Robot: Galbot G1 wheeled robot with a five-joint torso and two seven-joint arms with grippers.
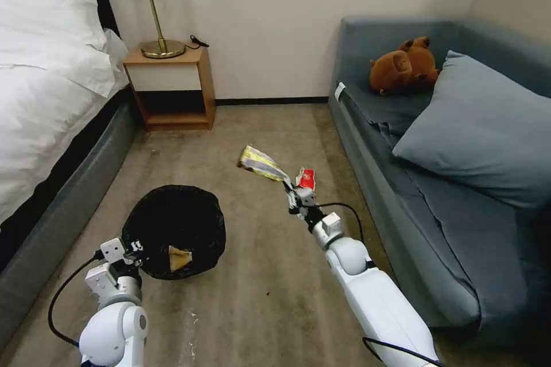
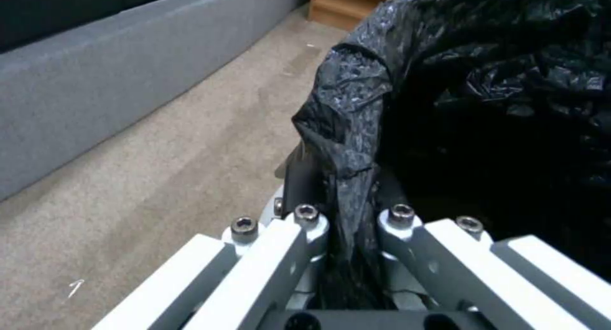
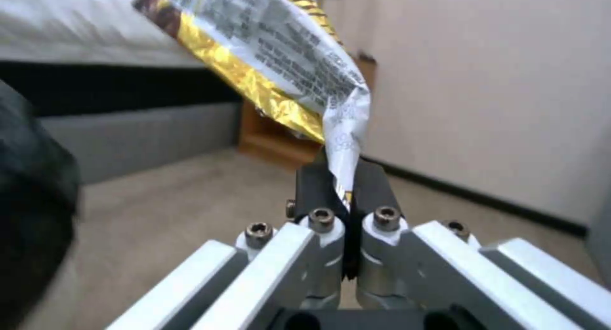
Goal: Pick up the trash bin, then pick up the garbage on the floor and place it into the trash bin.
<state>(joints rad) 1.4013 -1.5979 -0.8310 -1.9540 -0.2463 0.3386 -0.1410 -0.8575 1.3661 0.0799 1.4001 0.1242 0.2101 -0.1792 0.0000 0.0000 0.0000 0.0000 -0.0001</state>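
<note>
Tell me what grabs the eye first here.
The right gripper, out over the carpet by the sofa, pinches a yellow-and-black snack wrapper. The left gripper grips the rim of the black-lined trash bin, where a tan paper scrap lies.

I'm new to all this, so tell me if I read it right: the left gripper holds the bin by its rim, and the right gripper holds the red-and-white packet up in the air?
Not quite. The right gripper is shut on the yellow-and-black snack wrapper, as the right wrist view shows. The red-and-white packet lies on the floor. The rest holds: the left gripper pinches the trash bin at its bag-draped rim.
</note>
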